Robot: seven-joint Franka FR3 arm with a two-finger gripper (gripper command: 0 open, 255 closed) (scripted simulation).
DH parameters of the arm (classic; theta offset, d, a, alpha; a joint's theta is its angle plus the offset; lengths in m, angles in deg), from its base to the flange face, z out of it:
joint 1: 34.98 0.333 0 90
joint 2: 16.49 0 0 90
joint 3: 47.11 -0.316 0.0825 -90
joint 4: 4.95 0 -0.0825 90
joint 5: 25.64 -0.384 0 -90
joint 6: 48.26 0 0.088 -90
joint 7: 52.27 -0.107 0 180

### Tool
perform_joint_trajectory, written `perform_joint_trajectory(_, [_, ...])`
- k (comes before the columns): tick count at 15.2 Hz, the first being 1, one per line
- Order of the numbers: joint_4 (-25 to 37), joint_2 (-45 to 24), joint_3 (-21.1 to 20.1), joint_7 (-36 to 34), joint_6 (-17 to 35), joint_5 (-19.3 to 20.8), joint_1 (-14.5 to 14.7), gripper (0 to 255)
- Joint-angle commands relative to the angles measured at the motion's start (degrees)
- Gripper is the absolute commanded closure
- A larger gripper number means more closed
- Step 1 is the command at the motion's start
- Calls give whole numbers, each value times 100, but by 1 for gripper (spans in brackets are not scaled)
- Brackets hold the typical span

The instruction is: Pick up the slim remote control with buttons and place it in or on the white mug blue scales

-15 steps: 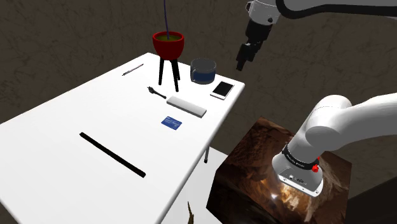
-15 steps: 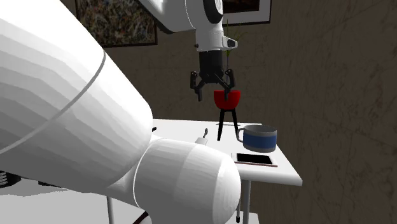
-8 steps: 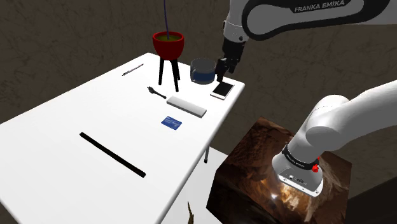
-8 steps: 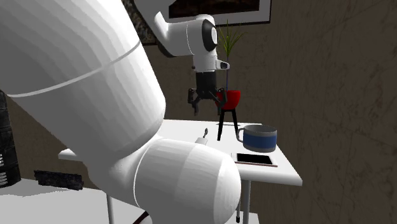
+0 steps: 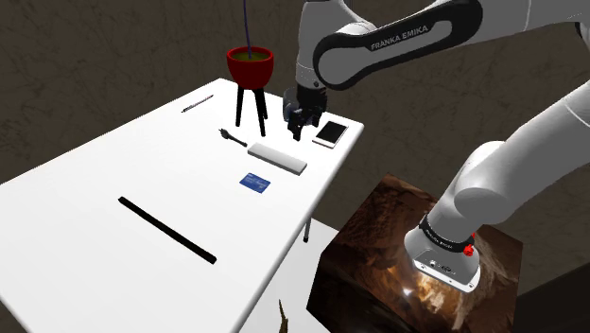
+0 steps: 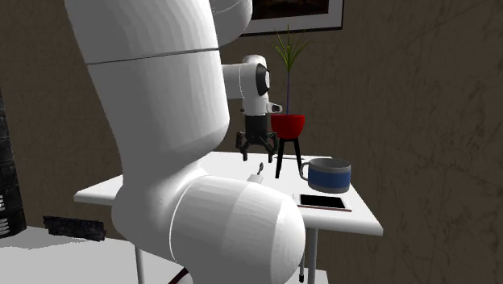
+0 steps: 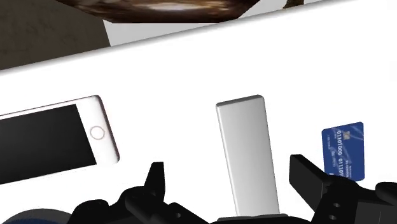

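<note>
1. Shoulder view: the white table runs up toward the shoulder view's right. The white Franka arm reaches over its far end from the stand.
2. Gripper: all black and pointing down. It hovers above the table's far end, between the potted plant's stand and the phone. In the wrist view its fingers are spread wide and grip nothing.
3. Remote control: a slim bar drawn plain pale grey, with no buttons discernible. It lies flat on the table, between the phone and the blue card. In the wrist view it lies lengthwise between the spread fingers, untouched by either.
4. Phone: white-edged with a dark screen, flat near the table corner.
5. Blue card: flat, just beside the remote control.
6. Mug: grey with a blue band, upright behind the phone in the second exterior view.
7. Potted plant: a red pot on a black-legged stand at the table's far end.
8. Black strip: long and thin, well apart from the rest.
</note>
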Motion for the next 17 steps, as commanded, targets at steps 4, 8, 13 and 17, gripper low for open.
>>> perform_joint_trajectory(4, [594,-1178,-221,-435,423,238,22,0])
perform_joint_trajectory(8, [1143,-2113,-312,-789,659,509,98,0])
perform_joint_trajectory(13, [991,-2331,-287,-853,1019,603,116,0])
perform_joint_trajectory(17, [925,-2454,-275,-891,1202,658,123,0])
